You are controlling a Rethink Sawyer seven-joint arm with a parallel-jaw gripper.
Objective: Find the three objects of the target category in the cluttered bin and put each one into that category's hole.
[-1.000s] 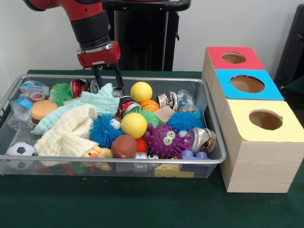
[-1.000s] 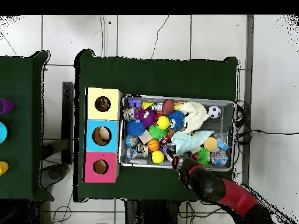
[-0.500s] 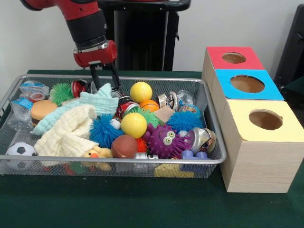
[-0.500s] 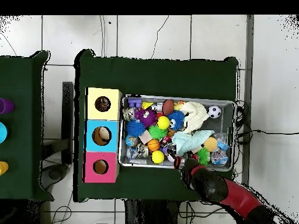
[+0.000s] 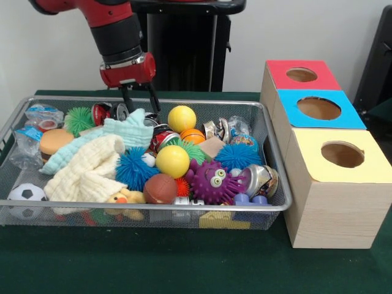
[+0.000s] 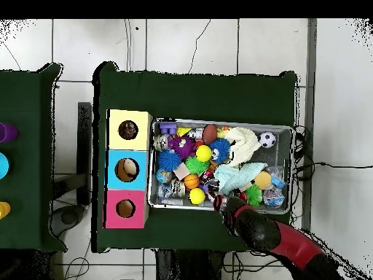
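On the desk (image 5: pixel 184 269) lies a dark green cloth, and the overhead view shows pale floor tiles (image 6: pixel 182 51) with cables trailing round it, plus a second green-covered desk (image 6: pixel 25 160) off to one side. A white wall (image 5: pixel 49 55) and a black pedestal (image 5: pixel 184 49) stand behind.

A wire mesh bin (image 5: pixel 147 208) sits on the cloth, crammed full. Just beside it stand three wooden boxes in a row, each with a round hole in its top: the red box (image 5: pixel 301 75) farthest back, the blue box (image 5: pixel 318 108) between, the yellow box (image 5: pixel 340 156) nearest the camera.

Inside the bin, a cream cloth (image 5: pixel 89 171) and a mint cloth (image 5: pixel 122 131) cover much of one half. Round them lie two yellow balls (image 5: pixel 182 118), a small basketball (image 5: pixel 193 135), a brown football (image 5: pixel 160 188), a soccer ball (image 5: pixel 26 195), blue spiky balls (image 5: pixel 133 168), a green spiky ball (image 5: pixel 78 119), a purple spiky toy with eyes (image 5: pixel 211 182), crushed cans (image 5: pixel 260 179) and a toy burger (image 5: pixel 55 142). Which category is the target cannot be told.

The gripper (image 5: pixel 139 102) hangs over the bin's back rim, its two black fingers (image 5: pixel 128 100) spread apart and empty, just behind the mint cloth and near a red crushed can (image 5: pixel 101 112).
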